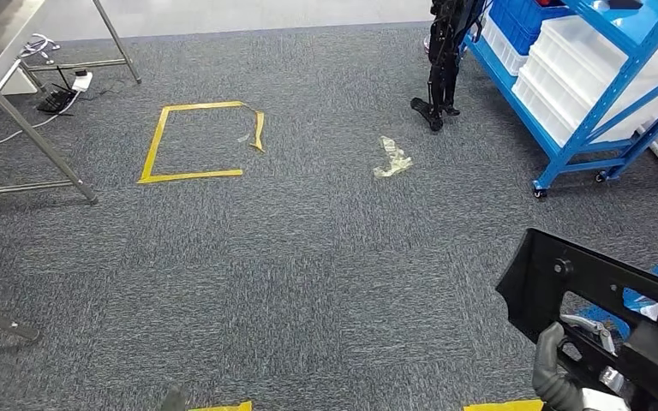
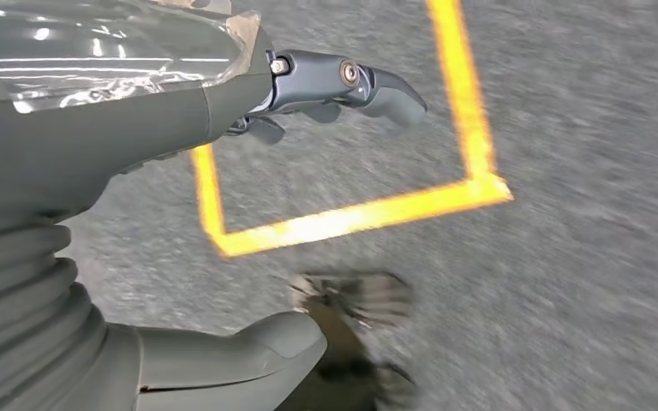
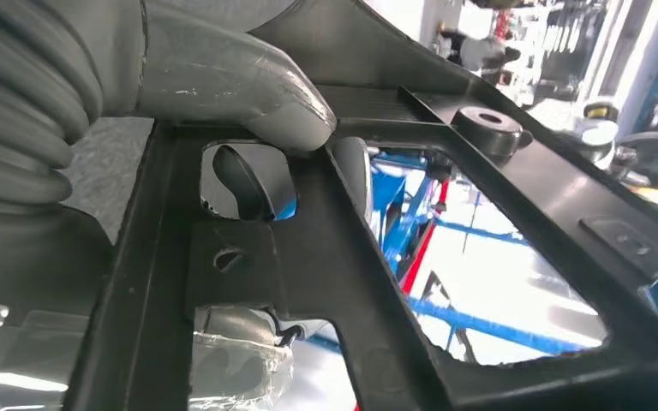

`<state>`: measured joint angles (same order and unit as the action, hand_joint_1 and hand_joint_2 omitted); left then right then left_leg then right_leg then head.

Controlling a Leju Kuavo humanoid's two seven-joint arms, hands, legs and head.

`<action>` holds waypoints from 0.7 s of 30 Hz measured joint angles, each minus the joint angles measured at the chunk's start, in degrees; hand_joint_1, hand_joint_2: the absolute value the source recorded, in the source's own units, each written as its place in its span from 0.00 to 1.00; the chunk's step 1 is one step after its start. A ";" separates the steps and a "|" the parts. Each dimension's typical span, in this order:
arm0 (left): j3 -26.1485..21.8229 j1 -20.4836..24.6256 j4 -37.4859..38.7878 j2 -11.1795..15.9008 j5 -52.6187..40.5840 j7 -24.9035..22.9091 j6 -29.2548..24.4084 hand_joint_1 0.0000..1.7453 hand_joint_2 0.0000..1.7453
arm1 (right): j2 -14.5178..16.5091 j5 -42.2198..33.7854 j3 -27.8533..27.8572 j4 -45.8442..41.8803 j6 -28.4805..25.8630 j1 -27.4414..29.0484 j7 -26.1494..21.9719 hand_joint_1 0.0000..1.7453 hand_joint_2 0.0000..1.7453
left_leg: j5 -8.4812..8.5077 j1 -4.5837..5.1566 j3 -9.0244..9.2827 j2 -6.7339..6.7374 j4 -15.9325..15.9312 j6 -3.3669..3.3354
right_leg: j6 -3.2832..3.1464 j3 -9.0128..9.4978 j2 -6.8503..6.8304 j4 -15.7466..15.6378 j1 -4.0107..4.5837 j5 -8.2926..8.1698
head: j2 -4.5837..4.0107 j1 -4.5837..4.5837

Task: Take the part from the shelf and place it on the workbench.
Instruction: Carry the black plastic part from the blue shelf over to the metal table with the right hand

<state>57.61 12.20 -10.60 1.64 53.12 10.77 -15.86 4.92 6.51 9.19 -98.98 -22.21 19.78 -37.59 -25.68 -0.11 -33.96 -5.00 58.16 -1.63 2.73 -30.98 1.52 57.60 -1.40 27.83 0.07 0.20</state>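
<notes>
Down at about five o'clock in the head view, the right hand (image 1: 565, 377) is holding the black part (image 1: 604, 312). The grey fingers (image 1: 550, 360) are curling up around the near edge of the part, and the part is sticking up and away over them toward the blue shelf (image 1: 600, 94) at about two o'clock. White bins (image 1: 565, 64) are sitting on that shelf. A square of yellow tape (image 1: 190, 141) is lying on the grey carpet (image 1: 308, 257) at about ten o'clock, and a metal table leg (image 1: 34, 137) is standing further left.

Next, in the left wrist view, the left hand (image 2: 223, 171) is hanging over the carpet with nothing in it. Its dark fingers (image 2: 368, 86) are bending a little and its thumb (image 2: 248, 351) is staying far from them, so the hand is loose and open. More yellow tape (image 2: 351, 218) is showing under it.

Last, in the right wrist view, the thumb (image 3: 248, 86) is pressing on one face of the black part (image 3: 326, 257). A dark finger (image 3: 244, 184) is peeking through a hole from the other face. So the part is being pinched between thumb and fingers.
</notes>
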 joint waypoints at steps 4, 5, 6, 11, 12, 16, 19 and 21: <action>-0.03 -0.84 0.27 0.36 1.02 0.29 -1.03 0.00 1.00 | 1.47 1.71 0.62 -0.23 3.16 -1.05 -0.24 1.00 1.00 | -5.50 -0.16 -4.26 3.95 9.20 0.78 | -1.85 0.04 -1.77 -0.21 0.05 -0.13 | 0.00 -0.14; -0.04 -0.98 0.28 0.34 1.11 0.45 -1.09 0.00 1.00 | 1.78 2.00 0.69 -0.12 3.49 -1.49 -0.28 1.00 1.00 | -7.27 -0.21 -6.19 4.34 13.21 0.90 | -2.10 0.00 -2.34 -0.20 0.22 -0.10 | 0.00 -0.15; -0.04 -1.17 0.30 0.32 1.10 0.55 -1.05 0.00 1.00 | 2.04 2.23 0.76 -0.02 3.66 -1.88 -0.32 1.00 1.00 | -8.18 -0.26 -7.56 4.47 16.04 0.96 | -2.14 -0.02 -2.89 -0.19 0.36 -0.08 | -0.01 -0.15; -0.04 -1.38 0.37 0.55 0.96 0.71 -0.20 0.00 1.00 | 2.49 2.60 1.19 0.04 4.70 -2.39 -0.54 1.00 1.00 | -2.11 -0.14 -0.84 7.43 3.73 0.37 | -1.89 0.25 -5.40 -0.09 0.92 0.17 | 0.00 -0.12; -0.04 -1.30 0.37 0.61 0.95 0.78 0.00 0.00 1.00 | 2.47 2.60 1.33 -0.01 4.97 -2.38 -0.61 1.00 1.00 | -1.54 0.04 0.34 8.12 1.44 0.19 | -1.69 0.29 -5.81 -0.06 1.14 0.27 | 0.00 -0.08; -0.06 -1.33 0.53 0.83 1.18 1.03 0.48 0.00 1.00 | 2.33 2.64 1.58 -0.16 5.95 -2.52 -0.78 1.00 1.00 | -0.99 0.32 0.63 6.78 0.05 -0.92 | -0.62 0.14 -6.29 0.49 1.25 0.87 | 0.00 0.05; -0.14 -1.31 0.65 1.02 1.72 1.64 0.82 0.00 1.00 | 1.99 2.78 1.58 -0.01 6.26 -3.15 -0.81 1.00 1.00 | -0.48 0.04 0.66 5.49 -0.29 -1.78 | -0.67 -3.12 -2.92 7.72 0.97 4.47 | 0.00 0.13; -0.17 -1.44 0.68 1.09 2.01 2.03 0.99 0.00 1.00 | 1.72 2.85 1.58 0.43 6.31 -3.55 -0.81 1.00 1.00 | -0.37 0.06 0.48 4.33 -0.26 -1.97 | -0.69 -6.50 -2.00 14.82 0.80 6.94 | 0.00 0.12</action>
<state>57.44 10.76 -9.92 2.73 55.12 12.80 -14.87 6.64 9.36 10.76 -98.55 -15.90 16.23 -38.40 -26.05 -0.05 -33.48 -0.67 57.90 -3.60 2.04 -37.48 -0.48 72.42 -0.61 34.77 0.07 0.32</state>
